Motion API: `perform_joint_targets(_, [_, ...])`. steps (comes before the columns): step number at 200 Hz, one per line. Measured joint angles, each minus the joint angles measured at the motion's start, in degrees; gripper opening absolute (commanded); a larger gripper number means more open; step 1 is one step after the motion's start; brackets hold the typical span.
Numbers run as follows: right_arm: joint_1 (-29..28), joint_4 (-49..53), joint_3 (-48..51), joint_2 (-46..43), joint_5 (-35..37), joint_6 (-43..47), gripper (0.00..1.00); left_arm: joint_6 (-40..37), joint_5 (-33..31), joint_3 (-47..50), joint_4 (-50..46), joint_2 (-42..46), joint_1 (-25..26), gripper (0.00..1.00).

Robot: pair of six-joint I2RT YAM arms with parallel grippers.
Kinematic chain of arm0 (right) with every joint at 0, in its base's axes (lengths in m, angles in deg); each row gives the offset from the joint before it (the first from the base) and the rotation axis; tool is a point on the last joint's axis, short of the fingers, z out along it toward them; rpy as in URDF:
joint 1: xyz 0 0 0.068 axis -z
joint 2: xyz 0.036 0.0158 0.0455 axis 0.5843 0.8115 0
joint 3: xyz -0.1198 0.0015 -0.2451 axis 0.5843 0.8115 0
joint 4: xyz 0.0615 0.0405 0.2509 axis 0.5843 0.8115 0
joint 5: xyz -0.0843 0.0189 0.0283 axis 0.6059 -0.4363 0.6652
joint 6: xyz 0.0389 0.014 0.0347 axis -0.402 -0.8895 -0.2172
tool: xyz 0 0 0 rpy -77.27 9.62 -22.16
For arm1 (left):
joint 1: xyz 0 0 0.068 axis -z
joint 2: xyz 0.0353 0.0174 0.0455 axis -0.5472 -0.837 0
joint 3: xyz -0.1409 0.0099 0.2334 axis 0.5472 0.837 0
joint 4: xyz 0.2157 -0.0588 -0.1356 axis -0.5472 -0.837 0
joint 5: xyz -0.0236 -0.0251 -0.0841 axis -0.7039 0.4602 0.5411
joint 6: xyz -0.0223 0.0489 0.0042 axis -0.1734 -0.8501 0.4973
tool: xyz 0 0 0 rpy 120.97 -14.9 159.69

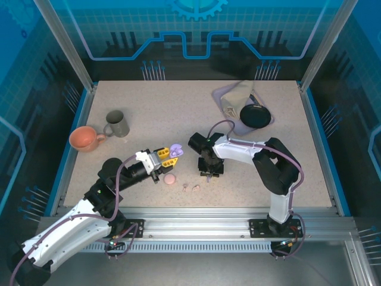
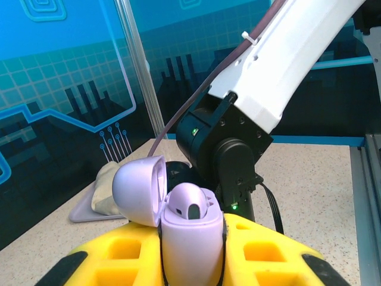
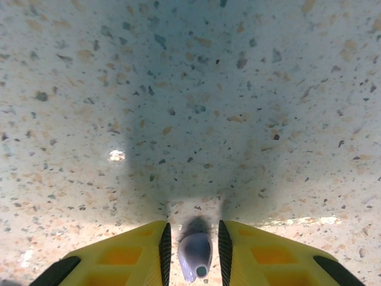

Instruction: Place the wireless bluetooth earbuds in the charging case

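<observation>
Lavender plastic, tiny and smooth: that was the earbud (image 3: 195, 253) between the yellow fingers of the right gripper (image 3: 193, 235), low over the speckled table (image 3: 178, 89). The jaws stood very near each other, with a thin gap on each side of the bud, so I could not tell if they pinched it or not. It looked very light and slippery, and I think it would pop out if squeezed hard. A soft hold on its two sides seemed best.

The left gripper (image 2: 191, 238) was closed tight on the lavender case (image 2: 191, 256), held up with its lid (image 2: 140, 190) open. One lavender bud (image 2: 189, 208) sat inside it. The second hole was hard to make out. Two pink earbuds (image 1: 195, 189) lay on the table near the pink case (image 1: 170, 179). The bottom of the bud between the right fingers was just inside the picture edge.
</observation>
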Motion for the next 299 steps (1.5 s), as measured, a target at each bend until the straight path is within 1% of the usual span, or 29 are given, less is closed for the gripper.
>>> perform_joint_targets(52, [-0.07,-0.07,-0.02,0.68,-0.39,-0.15,0.29,0.00,0.00,0.00,0.00,0.17,0.00,0.00])
perform_joint_targets(102, [-0.11,-0.04,-0.02,0.70,-0.61,-0.37,0.30,0.00,0.00,0.00,0.00,0.17,0.00,0.00])
perform_joint_targets(197, [-0.61,-0.02,0.22,0.33,-0.92,-1.22,0.30,0.00,0.00,0.00,0.00,0.15,0.00,0.00])
perform_joint_targets(299, [-0.87,-0.22,0.46,0.28,-1.40,-1.22,0.26,0.00,0.00,0.00,-0.02,0.15,0.00,0.00])
